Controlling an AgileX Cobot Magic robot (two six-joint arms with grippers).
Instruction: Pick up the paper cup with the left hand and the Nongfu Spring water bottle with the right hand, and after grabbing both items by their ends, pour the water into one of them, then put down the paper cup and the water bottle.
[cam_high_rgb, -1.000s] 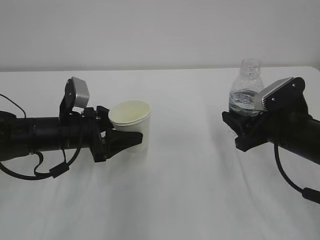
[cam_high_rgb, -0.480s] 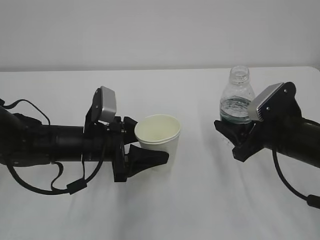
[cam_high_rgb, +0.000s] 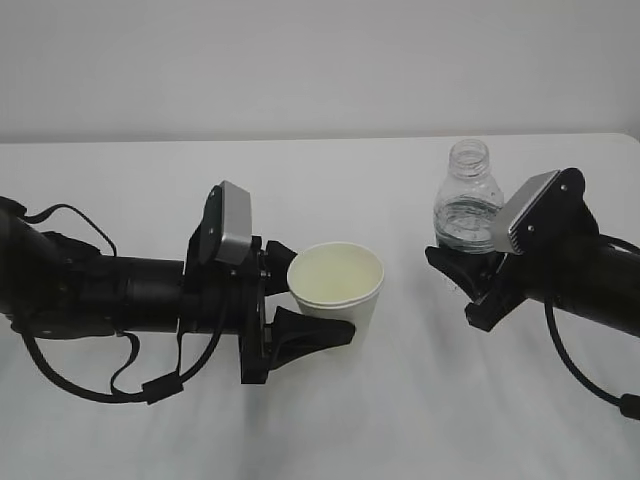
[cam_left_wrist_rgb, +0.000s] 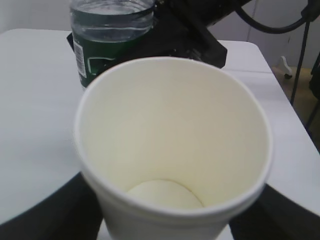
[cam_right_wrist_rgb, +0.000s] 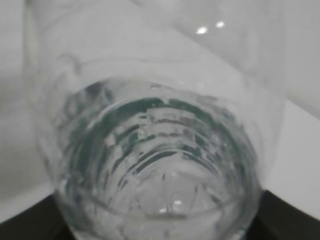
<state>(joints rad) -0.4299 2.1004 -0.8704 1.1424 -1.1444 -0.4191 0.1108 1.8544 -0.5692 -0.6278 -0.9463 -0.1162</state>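
A: Where's the paper cup (cam_high_rgb: 337, 290)?
B: Upright in the left hand (cam_high_rgb: 300, 310), clamped by its sides, above the white bench (cam_high_rgb: 330, 180).
A: And the Nongfu Spring water bottle (cam_high_rgb: 466, 200)?
B: Gripped low by the right hand (cam_high_rgb: 462, 272), neck up, water (cam_high_rgb: 464, 226) inside, well right of the cup

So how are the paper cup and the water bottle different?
The paper cup is white, opaque, short and wide-mouthed; the bottle is clear, taller and narrow-necked, with a dark green label. The cup looks empty inside; the bottle holds water. Both stand roughly upright, each gripped by one gripper.
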